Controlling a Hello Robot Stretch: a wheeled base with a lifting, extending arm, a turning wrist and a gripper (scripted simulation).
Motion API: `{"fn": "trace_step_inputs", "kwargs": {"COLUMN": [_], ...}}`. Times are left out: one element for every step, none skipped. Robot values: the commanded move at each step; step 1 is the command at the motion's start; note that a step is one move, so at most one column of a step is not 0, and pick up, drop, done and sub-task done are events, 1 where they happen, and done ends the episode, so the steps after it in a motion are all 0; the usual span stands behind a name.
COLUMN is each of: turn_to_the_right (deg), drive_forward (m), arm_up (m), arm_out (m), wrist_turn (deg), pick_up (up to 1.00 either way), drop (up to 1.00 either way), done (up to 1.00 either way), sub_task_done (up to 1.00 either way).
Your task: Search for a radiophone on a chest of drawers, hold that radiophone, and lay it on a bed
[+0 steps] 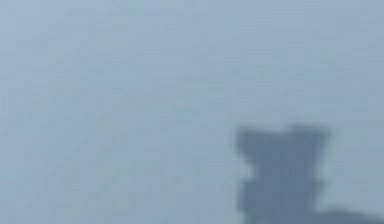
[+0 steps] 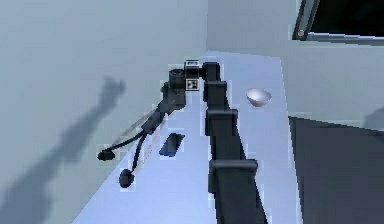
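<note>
As the gripper [image 2: 115, 167] stood near a flat dark phone [image 2: 172, 145] on the pale top [image 2: 265, 135], it gripped nothing.

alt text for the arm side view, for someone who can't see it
The robot's dark arm reaches out over a pale tabletop, its gripper pointing two thin fingers to the lower left. A small flat dark object lies on the top between fingers and arm; a small white rounded thing sits right of the arm.
</note>
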Motion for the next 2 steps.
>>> {"fn": "trace_step_inputs", "kwargs": {"turn_to_the_right": [0.0,0.0], "drive_forward": [0.0,0.0], "arm_up": [0.0,0.0], "arm_out": [0.02,0.0], "wrist_turn": [0.0,45.0], "pick_up": [0.0,0.0], "drop": [0.0,0.0], "done": [0.0,0.0], "sub_task_done": [0.0,0.0]}}
